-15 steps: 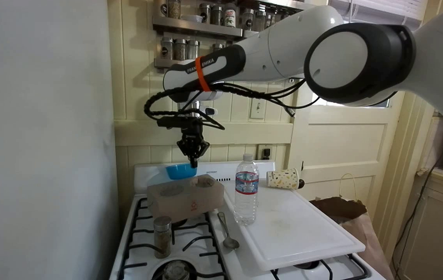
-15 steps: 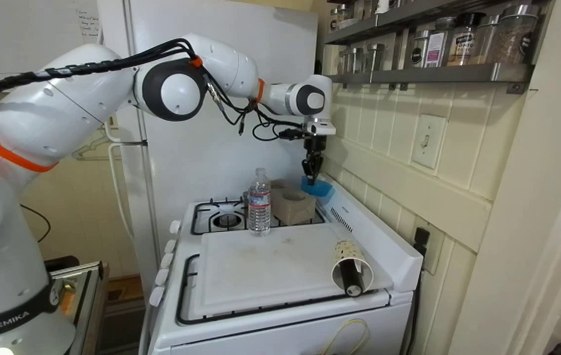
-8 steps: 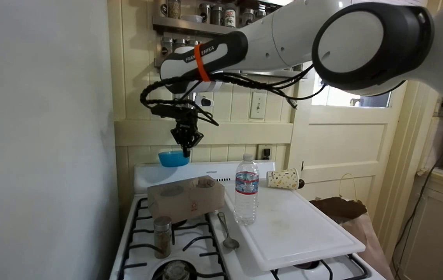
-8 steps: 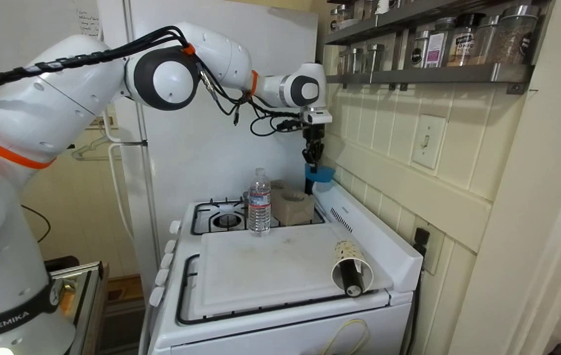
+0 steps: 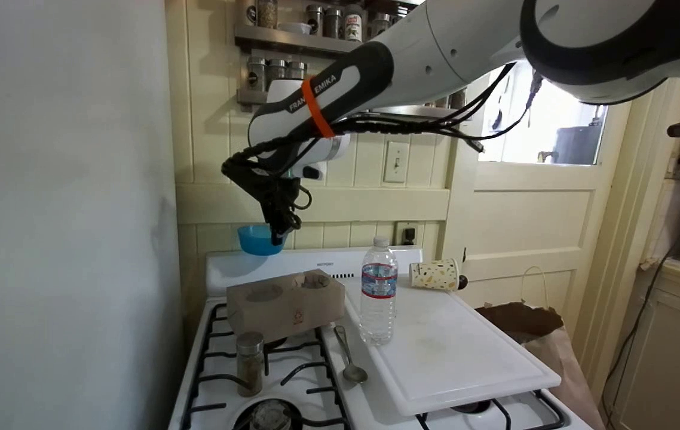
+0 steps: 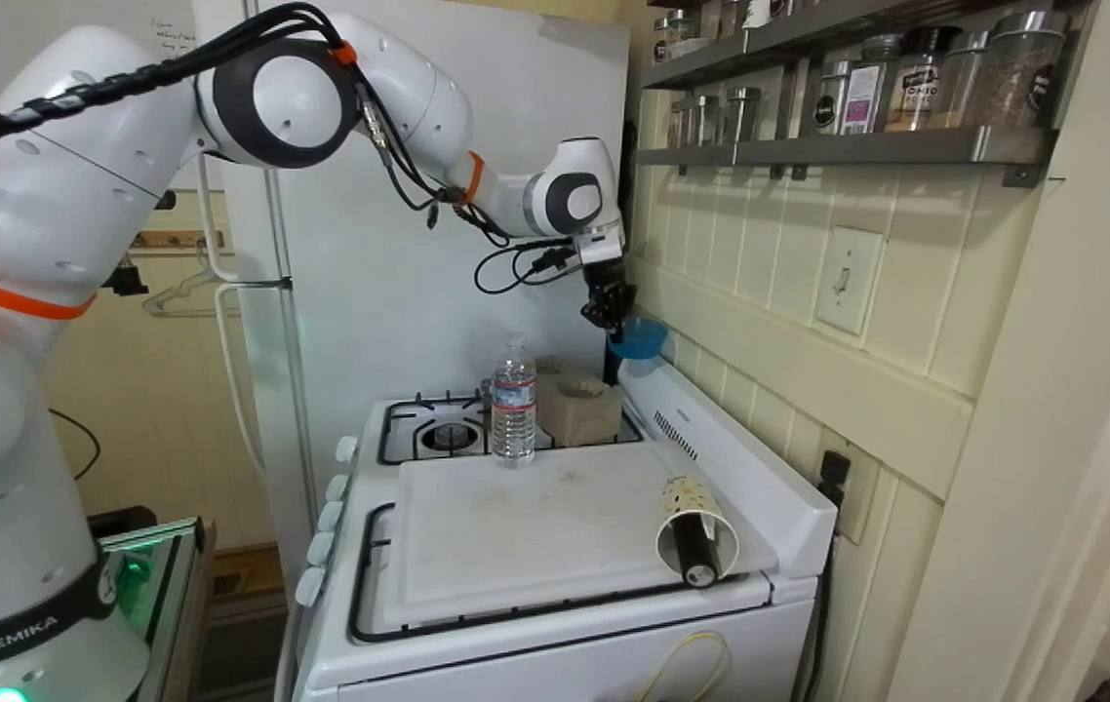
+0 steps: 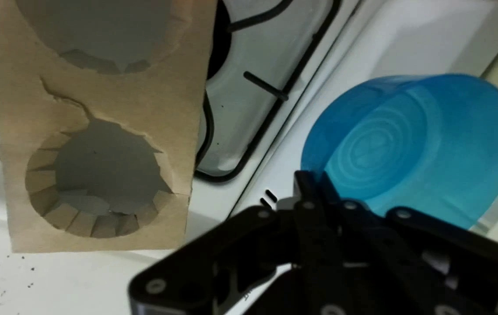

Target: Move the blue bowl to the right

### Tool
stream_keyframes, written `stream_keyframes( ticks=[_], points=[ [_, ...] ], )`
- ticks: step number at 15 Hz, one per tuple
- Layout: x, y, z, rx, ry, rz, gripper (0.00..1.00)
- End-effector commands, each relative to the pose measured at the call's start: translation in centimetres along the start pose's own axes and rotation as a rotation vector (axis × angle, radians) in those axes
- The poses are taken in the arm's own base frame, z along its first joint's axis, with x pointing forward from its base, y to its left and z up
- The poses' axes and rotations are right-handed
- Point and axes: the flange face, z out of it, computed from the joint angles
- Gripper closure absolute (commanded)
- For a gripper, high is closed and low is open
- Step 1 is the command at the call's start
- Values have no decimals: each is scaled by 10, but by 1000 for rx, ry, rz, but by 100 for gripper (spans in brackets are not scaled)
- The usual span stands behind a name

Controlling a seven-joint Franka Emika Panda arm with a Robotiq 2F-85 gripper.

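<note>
In an exterior view, the camera faces the paneled wall [image 5: 370,206] beyond the cardboard box [image 5: 283,310]; in an exterior view, the refrigerator [image 6: 389,312] beyond it. Wrist view: downward, close above; all share the box.

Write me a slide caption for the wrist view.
Gripper pinching the bowl by its blue rim, with a cardboard box and its two holes at picture left.
</note>
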Motion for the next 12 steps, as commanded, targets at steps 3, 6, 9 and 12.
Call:
stream_keyframes(
  ticks=[3,6,9,12],
  points=[
    [15,49,-23,134,15,274,99],
    [20,77,-33,203,27,381,99],
    [23,112,-38,260,33,491,99],
    [44,151,-51,317,48,589,99]
  ],
)
